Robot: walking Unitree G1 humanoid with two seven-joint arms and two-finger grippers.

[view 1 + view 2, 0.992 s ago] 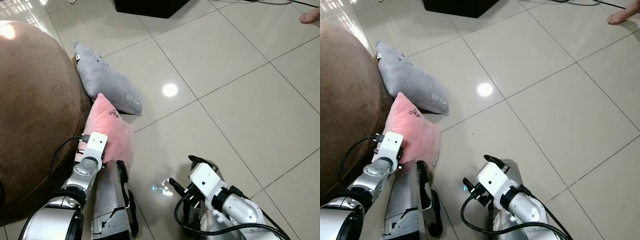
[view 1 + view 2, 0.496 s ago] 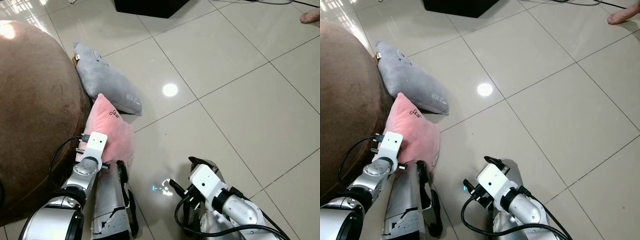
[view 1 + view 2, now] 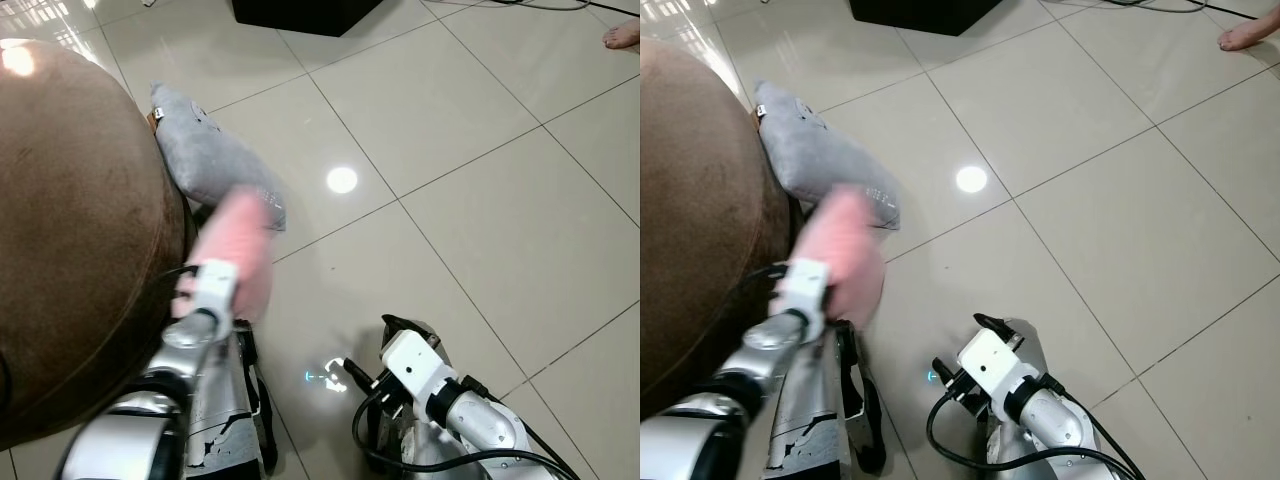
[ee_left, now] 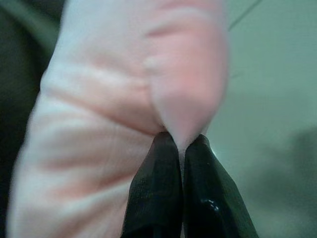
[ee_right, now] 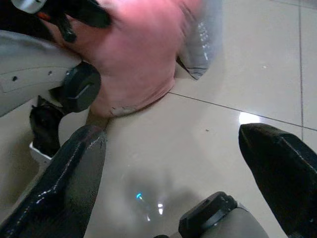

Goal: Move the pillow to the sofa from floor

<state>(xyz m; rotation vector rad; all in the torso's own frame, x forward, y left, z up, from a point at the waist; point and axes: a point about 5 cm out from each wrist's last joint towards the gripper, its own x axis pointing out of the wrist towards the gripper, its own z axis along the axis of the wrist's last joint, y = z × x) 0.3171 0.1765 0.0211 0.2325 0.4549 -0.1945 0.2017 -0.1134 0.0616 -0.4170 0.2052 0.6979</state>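
Low in the head views, the right gripper (image 5: 178, 163) hangs well above the tiled floor (image 3: 480, 200), its two black fingers (image 5: 67, 183) spread wide apart with nothing between them, a small blue-white glint on the glossy tile just beside it. To the robot's left, the left gripper (image 4: 179, 148) has its two fingers pressed together on a pinched fold of the pink pillow (image 3: 238, 245), which shows motion-blurred in the head views, just beside the edge of the brown sofa (image 3: 80, 220) and above the robot's silver left arm (image 3: 200, 330). In the right wrist view the pink pillow's lower edge sits close to the tile, though whether it touches cannot be told. Just beyond the pink pillow, a grey pillow (image 3: 205, 155) lies on the floor, leaning against the sofa's rounded side. Farther off, a round spot of reflected light (image 3: 341, 180) shines on the tile, a black box-like object (image 3: 305, 12) stands at the far edge, and a person's bare foot (image 3: 622, 35) rests on the floor at the far right corner.
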